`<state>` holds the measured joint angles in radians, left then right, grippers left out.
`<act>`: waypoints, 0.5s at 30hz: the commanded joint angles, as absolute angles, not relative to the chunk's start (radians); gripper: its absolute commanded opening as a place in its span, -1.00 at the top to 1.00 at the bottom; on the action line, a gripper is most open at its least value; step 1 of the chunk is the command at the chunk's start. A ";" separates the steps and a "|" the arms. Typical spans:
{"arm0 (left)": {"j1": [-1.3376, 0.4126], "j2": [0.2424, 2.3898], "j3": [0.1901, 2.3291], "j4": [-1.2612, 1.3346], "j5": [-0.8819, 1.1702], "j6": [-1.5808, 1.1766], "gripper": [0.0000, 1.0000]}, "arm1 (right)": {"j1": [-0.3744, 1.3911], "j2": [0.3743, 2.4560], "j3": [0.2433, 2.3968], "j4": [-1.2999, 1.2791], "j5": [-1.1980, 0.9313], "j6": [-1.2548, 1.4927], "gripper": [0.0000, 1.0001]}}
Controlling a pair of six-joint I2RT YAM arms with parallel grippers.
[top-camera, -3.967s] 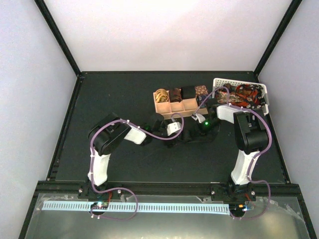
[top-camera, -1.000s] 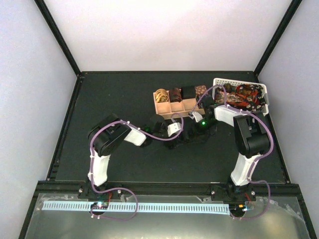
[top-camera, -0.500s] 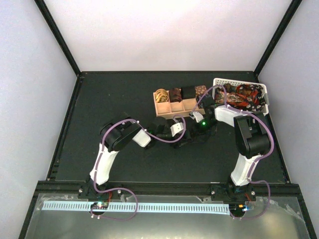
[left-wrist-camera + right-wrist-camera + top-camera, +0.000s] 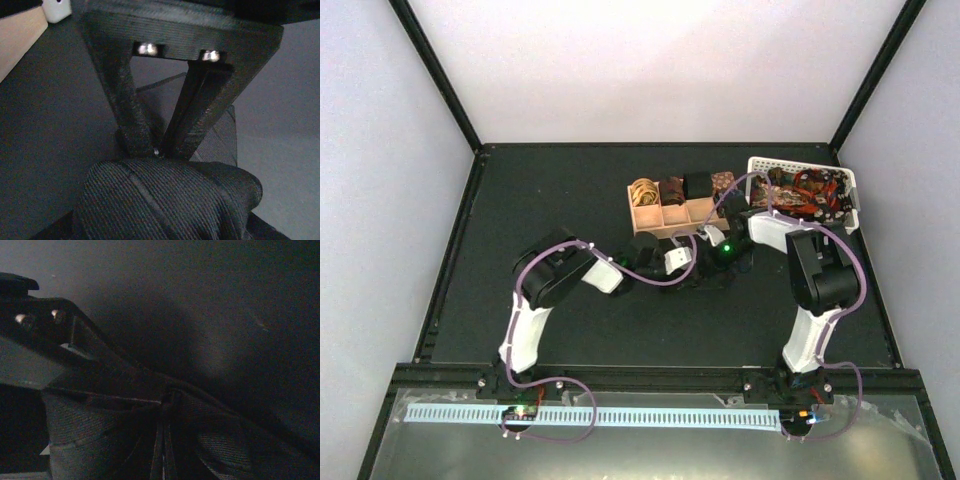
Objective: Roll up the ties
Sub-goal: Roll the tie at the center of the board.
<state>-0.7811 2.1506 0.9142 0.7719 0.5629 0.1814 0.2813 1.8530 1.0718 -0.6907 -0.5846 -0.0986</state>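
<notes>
Top external view: both arms reach from the near edge and meet at mid-table, just on the near side of the tray.
Table (image 4: 560, 200): black and matte; everything listed rests on it.
Tray (image 4: 672, 226): tan wood, divided into compartments, right of centre toward the far side.
Gold coil (image 4: 643, 190): rolled tie, far row of the tray, leftmost compartment.
Brown coil (image 4: 671, 187): rolled tie, just right of the gold one.
Black coil (image 4: 697, 184): rolled tie, third along the far row.
Patterned coil (image 4: 724, 181): reddish-brown rolled tie at the right end of that row.
Basket (image 4: 853, 205): white perforated plastic, far right, close beside the tray.
Loose ties (image 4: 810, 190): red and dark patterned strips heaped inside the basket, unrolled.
Dark tie (image 4: 165, 200): ribbed black fabric lying on the table between the two grippers, near side of the tray; in the left wrist view it bulges in a rounded fold.
Left gripper (image 4: 156, 149): its fingers (image 4: 127, 105) narrow to a tight V, tips close together at the top edge of the fold — whether fabric is caught between them cannot be told.
Right gripper (image 4: 166, 399): jaws pressed together, pinching a gathered fold of the dark tie; ribbed cloth spreads to both sides of the pinch — the view is very dim.
Arm spacing: the two wrists sit near each other, left of the basket.
</notes>
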 commanded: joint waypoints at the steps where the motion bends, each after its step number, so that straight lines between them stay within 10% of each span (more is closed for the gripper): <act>1: -0.783 2.021 0.900 0.442 0.491 0.308 0.15 | 0.302 1.890 1.107 -0.661 -0.671 -0.062 0.94; 15: -0.782 2.011 0.887 0.264 0.439 0.396 0.16 | 0.253 1.768 1.112 -0.766 -0.797 -0.093 0.07</act>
<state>-0.7795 1.9915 0.8890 0.4194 0.4713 0.3553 0.2531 1.8374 1.1431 -0.7540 -0.6933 -0.1043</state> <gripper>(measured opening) 0.422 0.457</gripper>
